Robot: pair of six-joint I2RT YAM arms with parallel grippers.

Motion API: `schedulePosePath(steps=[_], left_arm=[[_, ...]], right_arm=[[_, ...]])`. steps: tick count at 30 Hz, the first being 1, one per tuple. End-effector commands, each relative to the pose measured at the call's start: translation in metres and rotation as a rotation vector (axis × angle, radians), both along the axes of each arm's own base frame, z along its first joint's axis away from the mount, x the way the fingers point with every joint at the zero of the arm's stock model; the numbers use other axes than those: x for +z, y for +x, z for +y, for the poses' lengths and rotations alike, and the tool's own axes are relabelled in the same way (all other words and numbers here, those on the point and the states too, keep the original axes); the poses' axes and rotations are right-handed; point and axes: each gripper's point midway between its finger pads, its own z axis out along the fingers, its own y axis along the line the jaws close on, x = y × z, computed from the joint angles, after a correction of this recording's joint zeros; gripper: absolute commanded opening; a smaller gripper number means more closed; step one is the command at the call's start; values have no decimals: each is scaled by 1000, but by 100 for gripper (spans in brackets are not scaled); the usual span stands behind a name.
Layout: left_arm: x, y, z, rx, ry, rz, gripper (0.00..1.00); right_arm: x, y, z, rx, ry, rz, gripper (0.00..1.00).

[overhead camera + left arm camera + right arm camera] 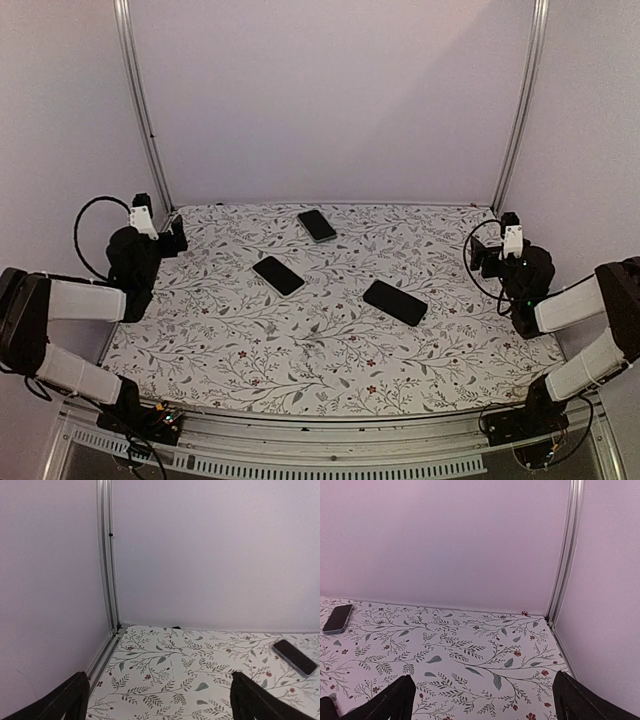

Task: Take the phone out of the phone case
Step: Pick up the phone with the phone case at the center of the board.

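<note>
On the floral tablecloth (330, 350), three dark phones lie flat, face up, well apart from one another.
- Far phone (317, 225): near the back wall (330, 100), roughly centre. Wrist views show a pale rim along its edge, read as the case (292, 666); the phone is seated in it.
- Middle phone (279, 275): just left of centre, angled.
- Right-hand phone (395, 302): right of centre, nearer the arms than the other two. Cannot tell from the overhead view whether either of these two is cased.

Left gripper (157, 677): at the left edge of the table near the far-left corner post (107, 555), above the cloth. Fingers (70, 700) stand wide apart with nothing between them. It is well apart from every phone.

Right gripper (483, 677): at the right edge, near the far-right post (567, 545). Fingers (575, 700) are also spread wide and hold nothing. It touches none of the phones.

Both wrist cameras face the back wall, and each catches the far phone at the side of its view.
</note>
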Motion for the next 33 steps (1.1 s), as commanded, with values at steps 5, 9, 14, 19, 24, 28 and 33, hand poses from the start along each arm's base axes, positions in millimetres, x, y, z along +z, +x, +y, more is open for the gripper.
schedulePosePath(steps=[5, 9, 14, 19, 24, 28, 33], left_arm=[[27, 0, -66, -172, -191, 189, 99], [44, -3, -115, -353, -243, 232, 99], [51, -18, -172, -547, -261, 274, 99], [41, -26, -162, -451, -366, 324, 99], [47, -32, -145, -489, -428, 286, 100], [38, -31, -168, -553, -406, 357, 99], [28, -33, -190, -603, -405, 386, 99]], right_arm=[[71, 15, 38, 48, 143, 25, 99], [81, 17, 62, 134, 186, 110, 99], [72, 6, 84, 267, 200, 208, 99], [56, -5, 42, 20, 338, 277, 99], [49, -20, 14, -74, 397, 282, 99], [35, -26, 20, -58, 451, 302, 99], [40, -28, 46, 11, 473, 287, 99]])
